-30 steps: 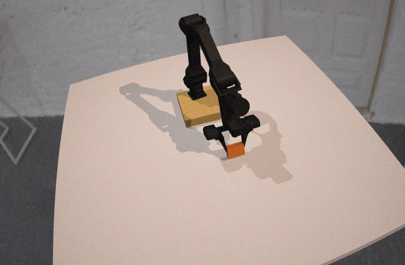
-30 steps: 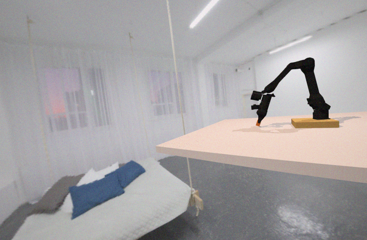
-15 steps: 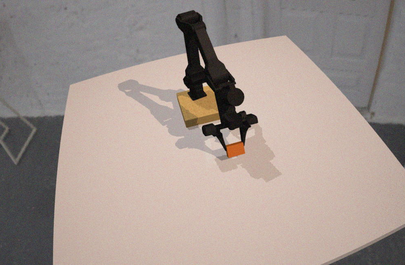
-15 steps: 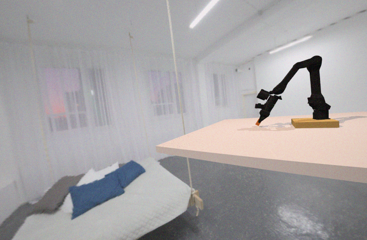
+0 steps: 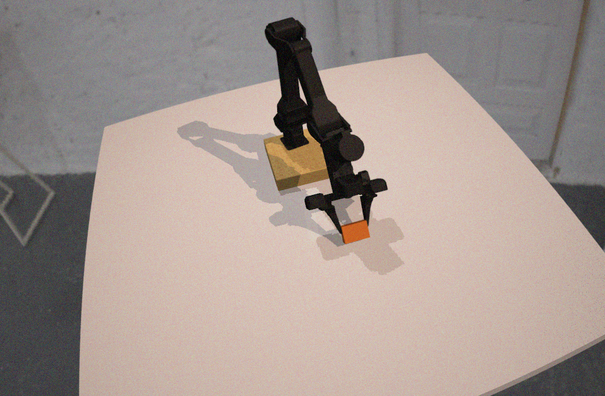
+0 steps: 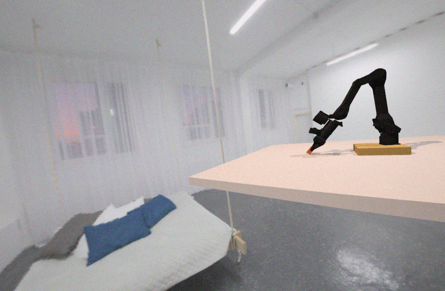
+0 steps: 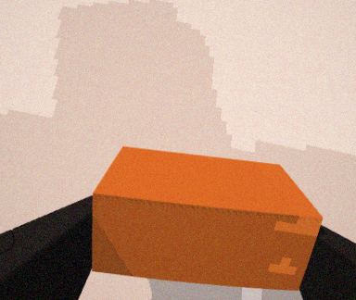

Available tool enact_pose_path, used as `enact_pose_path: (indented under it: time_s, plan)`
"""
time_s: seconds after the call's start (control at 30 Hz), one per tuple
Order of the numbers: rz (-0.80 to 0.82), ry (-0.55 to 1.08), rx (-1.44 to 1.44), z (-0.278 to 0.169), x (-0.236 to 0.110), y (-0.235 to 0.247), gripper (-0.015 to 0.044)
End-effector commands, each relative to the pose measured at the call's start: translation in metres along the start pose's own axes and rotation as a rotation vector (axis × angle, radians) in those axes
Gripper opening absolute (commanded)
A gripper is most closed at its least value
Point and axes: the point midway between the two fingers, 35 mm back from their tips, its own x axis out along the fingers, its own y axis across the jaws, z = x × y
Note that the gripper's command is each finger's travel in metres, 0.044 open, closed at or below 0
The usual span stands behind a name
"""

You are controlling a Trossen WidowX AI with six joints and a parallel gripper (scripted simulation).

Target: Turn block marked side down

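Observation:
My gripper (image 5: 354, 228) (image 6: 311, 149) (image 7: 200, 219) is shut on the orange block (image 5: 355, 231) (image 6: 309, 150) (image 7: 200, 222), with one black finger on each end of it. The arm leans forward and the gripper is tilted, so the block hangs at an angle just above the table (image 5: 219, 279) (image 6: 332, 178), close to touching it. In the wrist view the block's face toward the camera carries lighter orange marks near its lower right corner. That face is partly turned up, away from the table.
The arm stands on a tan wooden base plate (image 5: 296, 163) (image 6: 382, 149) behind the block. The table's edges lie well away from the block on all sides. A hanging bed (image 6: 126, 246) shows below the table in the exterior view.

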Motion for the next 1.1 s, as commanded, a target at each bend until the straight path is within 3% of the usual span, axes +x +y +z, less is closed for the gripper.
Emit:
enact_pose_path:
  time_s: [0.0, 0.5, 1.07]
  plan:
    - [-0.002, -0.056, -0.007, -0.002, 0.010, 0.001, 0.0000]
    - [0.000, -0.259, -0.019, -0.011, 0.025, 0.003, 0.0000]
    - [-0.004, -0.471, -0.002, -0.026, 0.010, -0.003, 0.0000]
